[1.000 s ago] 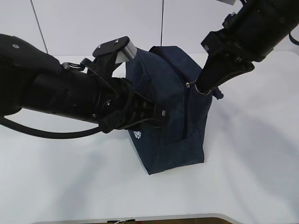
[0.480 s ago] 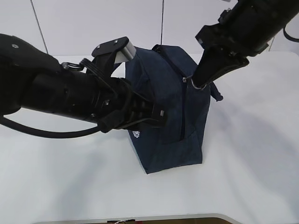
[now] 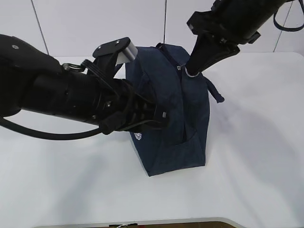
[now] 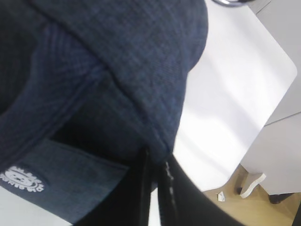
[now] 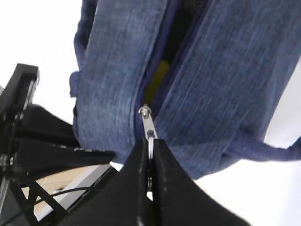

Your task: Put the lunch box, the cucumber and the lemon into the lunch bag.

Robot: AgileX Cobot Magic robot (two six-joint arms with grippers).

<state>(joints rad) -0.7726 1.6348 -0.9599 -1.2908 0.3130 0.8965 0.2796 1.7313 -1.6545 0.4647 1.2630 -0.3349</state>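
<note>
The dark navy lunch bag (image 3: 175, 123) stands mid-table. My left gripper (image 3: 164, 115) is shut on a fold of its fabric on the left side; in the left wrist view the fingers (image 4: 157, 157) pinch the cloth of the lunch bag (image 4: 117, 56). My right gripper (image 3: 190, 71) is shut on the silver zipper pull (image 5: 147, 120) near the bag's top. Through the zipper gap, part of the yellow lemon (image 5: 157, 77) shows inside the lunch bag (image 5: 225, 84). The lunch box and the cucumber are hidden.
The white table (image 3: 256, 156) carries the bag, with its front edge (image 3: 142, 222) near the camera. A loop handle (image 3: 216, 95) hangs off the bag's right side. My bulky left arm (image 3: 57, 95) covers the table's left half. A white logo (image 4: 21, 179) marks the bag's side.
My right gripper has moved up and to the left along the zipper, taking the pull with it toward the bag's top. The left gripper has kept its hold and place.
</note>
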